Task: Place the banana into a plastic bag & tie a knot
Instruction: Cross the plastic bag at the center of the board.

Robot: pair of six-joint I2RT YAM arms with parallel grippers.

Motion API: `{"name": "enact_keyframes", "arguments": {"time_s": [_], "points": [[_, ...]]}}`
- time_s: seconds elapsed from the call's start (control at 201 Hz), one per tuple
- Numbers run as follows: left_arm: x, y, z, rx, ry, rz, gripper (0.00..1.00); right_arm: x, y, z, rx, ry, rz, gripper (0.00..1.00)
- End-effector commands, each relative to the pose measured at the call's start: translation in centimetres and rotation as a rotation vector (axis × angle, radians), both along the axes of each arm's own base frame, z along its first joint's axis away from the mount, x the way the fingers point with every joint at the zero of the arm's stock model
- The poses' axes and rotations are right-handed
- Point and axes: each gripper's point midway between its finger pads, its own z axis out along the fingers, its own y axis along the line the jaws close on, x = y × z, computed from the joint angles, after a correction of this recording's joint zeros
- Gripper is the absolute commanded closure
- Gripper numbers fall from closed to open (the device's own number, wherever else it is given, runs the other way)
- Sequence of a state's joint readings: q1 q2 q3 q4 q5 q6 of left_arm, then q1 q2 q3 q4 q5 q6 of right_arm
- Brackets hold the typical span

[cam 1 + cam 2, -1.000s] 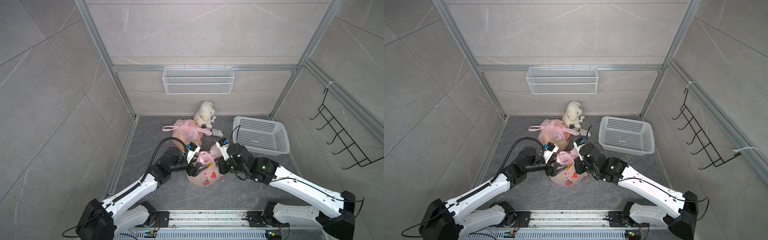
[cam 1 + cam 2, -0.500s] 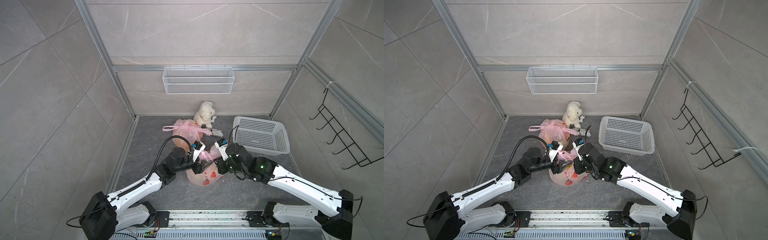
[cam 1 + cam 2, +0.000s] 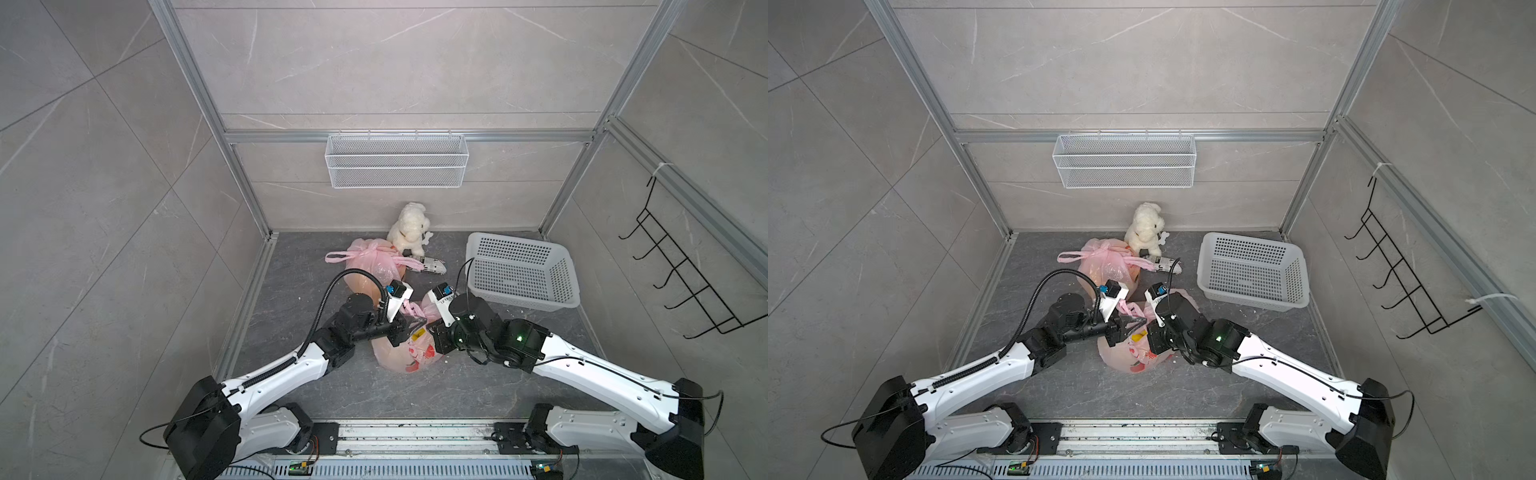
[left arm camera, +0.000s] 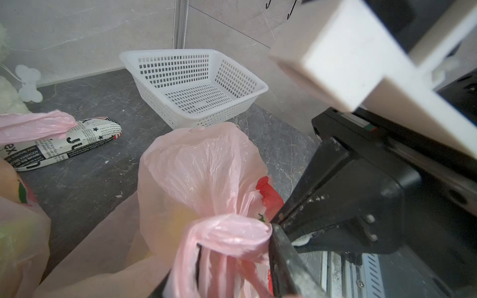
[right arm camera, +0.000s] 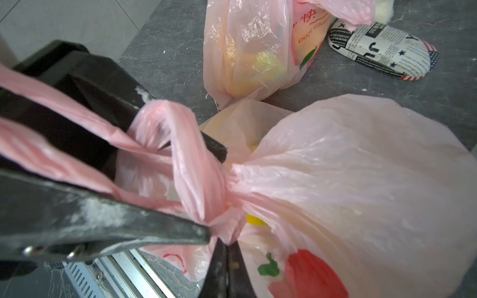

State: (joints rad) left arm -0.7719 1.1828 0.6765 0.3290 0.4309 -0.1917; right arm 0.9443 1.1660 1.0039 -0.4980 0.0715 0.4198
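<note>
A pink plastic bag [image 3: 399, 357] [image 3: 1125, 357] lies on the dark floor between my two arms. Through its film a yellow bit of the banana [image 5: 254, 219] shows. Its handles are twisted together above the neck. My left gripper [image 3: 411, 326] [image 3: 1133, 323] [image 4: 227, 260] stands open, jaws partly narrowed, with the pink handle strands running between its fingers [image 5: 154, 227]. One strand loops over a finger. My right gripper [image 3: 430, 328] [image 3: 1148, 329] [image 5: 227, 245] is shut, pinching a fold of the bag at the neck [image 5: 227, 227].
A second tied pink bag [image 3: 370, 266] sits behind, with a white plush toy [image 3: 409, 228] and a newsprint-patterned object [image 3: 432, 266] by it. A white plastic basket [image 3: 519, 274] stands at the right. On the walls hang a wire shelf [image 3: 395, 166] and a hook rack [image 3: 685, 282].
My left gripper has moved right and forward onto the bag's handles, and its jaws have narrowed around them. The right gripper has stayed shut at the bag's neck.
</note>
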Motion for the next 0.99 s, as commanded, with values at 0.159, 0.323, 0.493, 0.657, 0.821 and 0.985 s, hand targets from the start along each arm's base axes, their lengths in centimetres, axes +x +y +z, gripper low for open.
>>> {"name": "enact_keyframes", "arguments": {"time_s": [0.159,0.323,0.493,0.657,0.821,0.985], "points": [[-0.1,-0.5,2.6,-0.03,-0.068,-0.049,0.89,-1.0,0.7,0.8,0.017,-0.023,0.07,0.9],[-1.3,0.2,2.0,0.015,-0.111,-0.087,0.94,-1.8,-1.4,4.4,-0.059,-0.123,0.146,0.55],[-2.3,0.8,1.7,0.046,-0.175,-0.127,0.94,-0.8,-3.5,7.2,-0.165,-0.227,0.182,0.43],[-3.5,0.9,1.5,0.074,-0.247,-0.19,0.92,0.0,-2.3,6.8,-0.168,-0.261,0.305,0.38],[-4.2,1.3,1.5,0.105,-0.347,-0.22,0.94,-0.6,-0.1,5.6,-0.174,-0.304,0.489,0.37],[-4.2,1.7,1.2,0.137,-0.427,-0.225,0.97,-1.8,1.5,4.3,-0.149,-0.352,0.654,0.35]]}}
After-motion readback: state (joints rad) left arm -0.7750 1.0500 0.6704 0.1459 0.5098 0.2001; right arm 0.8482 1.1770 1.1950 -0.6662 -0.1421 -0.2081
